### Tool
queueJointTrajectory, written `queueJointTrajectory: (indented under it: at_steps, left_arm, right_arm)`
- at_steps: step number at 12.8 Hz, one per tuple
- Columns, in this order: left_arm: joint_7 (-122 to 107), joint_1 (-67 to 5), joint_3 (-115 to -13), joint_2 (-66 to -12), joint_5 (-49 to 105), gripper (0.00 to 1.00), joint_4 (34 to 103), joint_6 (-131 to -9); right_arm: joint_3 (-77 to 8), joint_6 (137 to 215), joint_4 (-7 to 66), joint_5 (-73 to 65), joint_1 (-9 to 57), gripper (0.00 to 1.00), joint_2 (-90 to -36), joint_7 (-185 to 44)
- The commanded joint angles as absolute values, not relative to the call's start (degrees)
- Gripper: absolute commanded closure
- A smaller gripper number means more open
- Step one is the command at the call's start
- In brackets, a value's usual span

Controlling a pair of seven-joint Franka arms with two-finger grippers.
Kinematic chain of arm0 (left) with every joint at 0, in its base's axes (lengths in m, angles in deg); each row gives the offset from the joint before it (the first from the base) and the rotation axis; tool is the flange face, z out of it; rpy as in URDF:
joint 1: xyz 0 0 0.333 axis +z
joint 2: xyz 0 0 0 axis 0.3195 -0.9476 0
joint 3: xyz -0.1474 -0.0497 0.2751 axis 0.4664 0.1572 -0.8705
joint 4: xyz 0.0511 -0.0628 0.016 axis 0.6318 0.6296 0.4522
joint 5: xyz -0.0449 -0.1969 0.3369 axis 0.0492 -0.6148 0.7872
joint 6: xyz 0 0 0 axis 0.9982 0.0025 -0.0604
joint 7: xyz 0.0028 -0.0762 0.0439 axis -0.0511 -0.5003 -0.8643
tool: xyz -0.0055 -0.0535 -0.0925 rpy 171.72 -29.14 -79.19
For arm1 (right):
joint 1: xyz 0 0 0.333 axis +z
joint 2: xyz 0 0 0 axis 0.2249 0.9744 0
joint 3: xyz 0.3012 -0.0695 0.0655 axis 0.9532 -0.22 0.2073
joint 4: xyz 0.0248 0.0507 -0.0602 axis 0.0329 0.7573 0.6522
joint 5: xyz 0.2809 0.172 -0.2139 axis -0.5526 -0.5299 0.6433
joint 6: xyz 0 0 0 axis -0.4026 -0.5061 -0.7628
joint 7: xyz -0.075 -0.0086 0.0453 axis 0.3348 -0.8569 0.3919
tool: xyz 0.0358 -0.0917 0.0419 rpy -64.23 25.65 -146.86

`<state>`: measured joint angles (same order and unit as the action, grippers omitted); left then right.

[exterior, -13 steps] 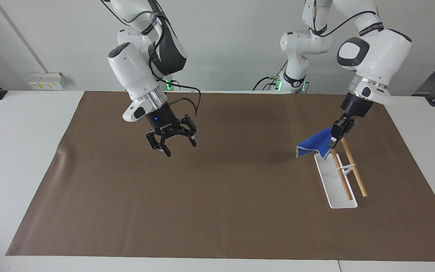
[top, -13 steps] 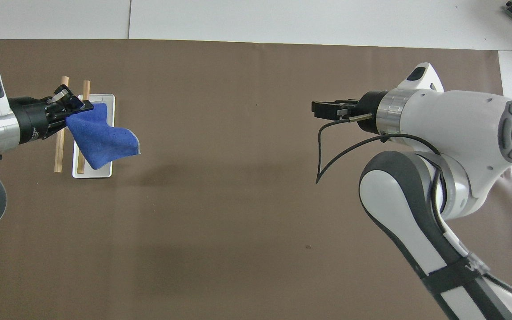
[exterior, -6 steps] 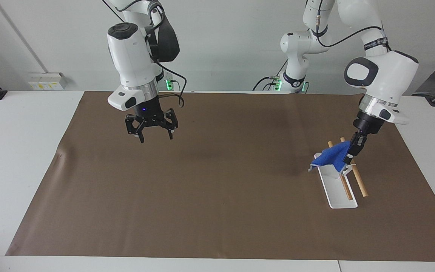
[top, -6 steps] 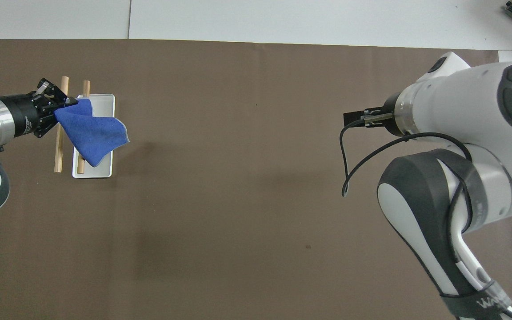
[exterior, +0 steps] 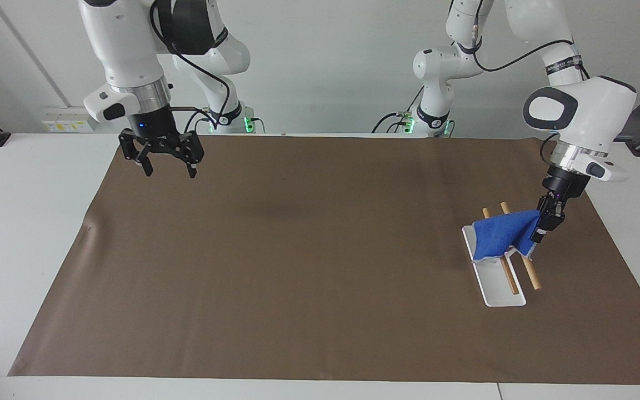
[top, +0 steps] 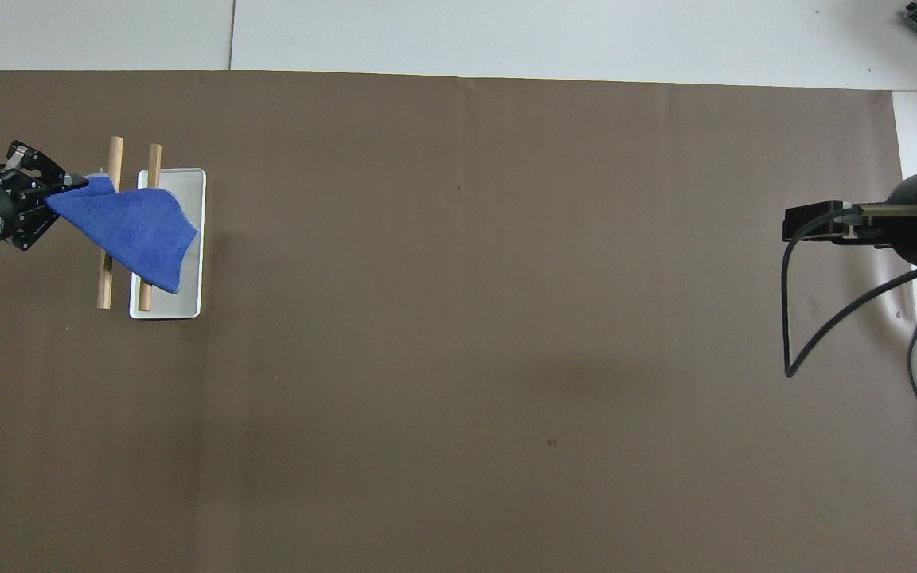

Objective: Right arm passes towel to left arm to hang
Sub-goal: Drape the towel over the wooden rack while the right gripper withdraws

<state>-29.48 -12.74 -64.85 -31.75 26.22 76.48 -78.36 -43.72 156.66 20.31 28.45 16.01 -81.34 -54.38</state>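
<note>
The blue towel (exterior: 499,236) lies draped over the two wooden rods (exterior: 530,273) of a small rack with a white base (exterior: 502,295). My left gripper (exterior: 540,232) is shut on the towel's corner, just over the rods on the side toward the left arm's end of the table. In the overhead view the towel (top: 130,235) spreads from the left gripper (top: 56,199) across both rods (top: 114,153) onto the base (top: 188,306). My right gripper (exterior: 168,166) is open and empty, up over the mat's corner at the right arm's end; it also shows in the overhead view (top: 805,224).
A large brown mat (exterior: 309,266) covers most of the white table (exterior: 25,222). The rack stands on the mat toward the left arm's end. A black cable (top: 789,318) hangs from the right arm's wrist.
My left gripper has pulled the towel down and across the rods toward the left arm's end. My right arm has drawn back, open, from mid-table to its own end.
</note>
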Motion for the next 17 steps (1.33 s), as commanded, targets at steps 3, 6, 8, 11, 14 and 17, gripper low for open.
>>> queueJointTrajectory:
  at_steps: [3, 6, 8, 11, 14, 17]
  left_arm:
    - [-29.77, -9.67, -64.29, -32.03, 26.94, 1.00, 76.36, -78.47]
    - [-27.58, -8.35, -64.29, -32.03, 26.85, 0.96, 76.27, -78.29]
    - [-26.00, -6.95, -64.29, -32.03, 26.94, 0.95, 76.18, -78.21]
    - [-21.26, -6.86, -64.29, -32.03, 27.03, 0.16, 75.92, -77.33]
    - [-20.46, -7.03, -64.29, -32.03, 27.03, 0.00, 75.83, -77.07]
    - [-20.37, -7.47, -64.29, -31.86, 27.03, 0.00, 75.22, -76.54]
  right_arm:
    - [-44.98, 151.22, 18.44, 27.59, 13.35, 0.00, -81.46, -56.79]
    - [-44.98, 151.22, 21.70, 27.59, 13.52, 0.00, -83.40, -56.70]
    - [-44.98, 151.14, 21.70, 27.58, 13.52, 0.00, -83.48, -56.79]
    - [-44.36, 149.38, 19.69, 27.41, 14.22, 0.00, -83.23, -56.26]
    - [-45.06, 147.72, 16.52, 25.48, 13.35, 0.00, -81.03, -56.26]
    - [-44.45, 147.44, 15.98, 25.48, 13.43, 0.00, -80.85, -56.35]
